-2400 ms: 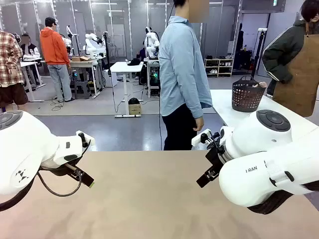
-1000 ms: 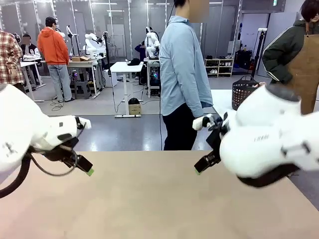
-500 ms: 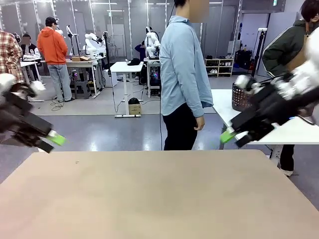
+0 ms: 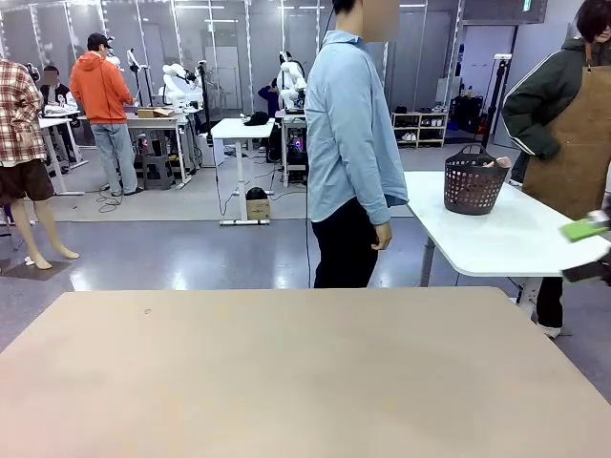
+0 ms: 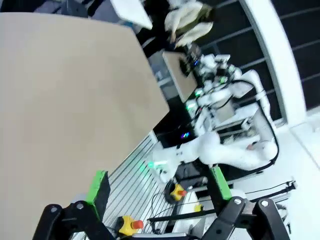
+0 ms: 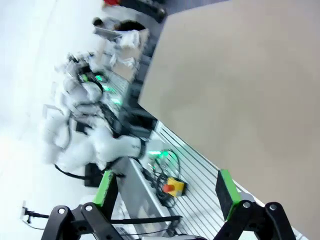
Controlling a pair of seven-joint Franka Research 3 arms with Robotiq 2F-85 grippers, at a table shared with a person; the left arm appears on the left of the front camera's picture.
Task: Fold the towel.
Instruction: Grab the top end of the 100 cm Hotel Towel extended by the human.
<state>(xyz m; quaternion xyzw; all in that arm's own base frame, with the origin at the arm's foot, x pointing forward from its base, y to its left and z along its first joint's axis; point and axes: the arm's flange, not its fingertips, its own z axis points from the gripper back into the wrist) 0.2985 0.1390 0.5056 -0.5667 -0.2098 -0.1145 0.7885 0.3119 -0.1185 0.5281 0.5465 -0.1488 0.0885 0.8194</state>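
The towel is hidden; a small pinkish patch (image 4: 497,162) sits at the rim of the dark basket (image 4: 473,181), too small to tell what it is. My right gripper (image 4: 590,250) pokes in at the front view's right edge, off the side of the tan table (image 4: 286,372), open and holding nothing. In the right wrist view the right gripper (image 6: 166,189) is spread wide before the slatted metal stand beside the table (image 6: 240,75). The left gripper (image 5: 159,185) in its wrist view is open too, with nothing between its green pads (image 5: 98,186), beside the table's edge (image 5: 60,100).
A person in a light blue shirt (image 4: 348,134) stands at the table's far side, hands down. The basket rests on a white table (image 4: 496,239) at the back right, where another person in an apron (image 4: 573,134) stands. Both wrist views show the white arm bases and a yellow stop button (image 6: 172,187).
Both arms have swung up and outward from above the table. The left one has left the front view; the right one now shows at its right edge. Both stayed open.
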